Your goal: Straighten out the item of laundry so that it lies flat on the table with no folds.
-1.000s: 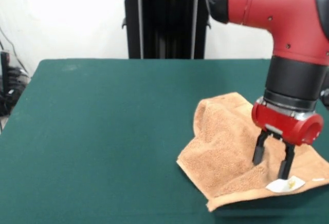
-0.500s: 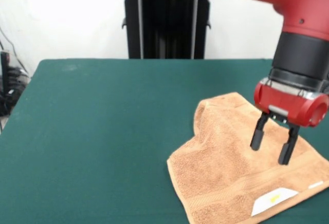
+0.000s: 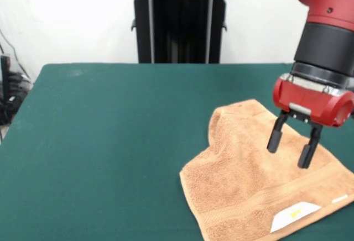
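One towel [image 3: 249,180] lies on my green desk [image 3: 110,141], directly beneath the tool [image 3: 291,144], which hangs clear of it, jaws parted and empty. Its label [image 3: 295,216] shows just below the tool; the corner up and away from the tool looks folded over, probably my next pull

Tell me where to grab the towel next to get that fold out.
Judging by the front view, take the towel at the raised fold along its far left edge, where cloth doubles over. Bring the open tool straight down from above, fingers astride the ridge, then pull outward, away from the label. The rest already looks flat, so little else offers a pinchable edge.
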`<control>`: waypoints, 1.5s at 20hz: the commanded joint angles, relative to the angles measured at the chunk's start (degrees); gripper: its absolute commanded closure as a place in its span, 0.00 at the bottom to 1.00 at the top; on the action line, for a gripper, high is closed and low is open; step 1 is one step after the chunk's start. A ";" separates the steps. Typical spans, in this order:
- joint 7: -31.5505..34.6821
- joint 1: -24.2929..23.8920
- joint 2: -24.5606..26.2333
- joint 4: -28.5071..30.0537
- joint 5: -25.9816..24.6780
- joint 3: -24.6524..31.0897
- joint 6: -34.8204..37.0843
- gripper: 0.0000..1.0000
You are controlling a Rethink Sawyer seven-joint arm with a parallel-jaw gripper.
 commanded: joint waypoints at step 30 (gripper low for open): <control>6.92 -8.56 3.08 18.19 -6.43 16.01 -16.17 0.00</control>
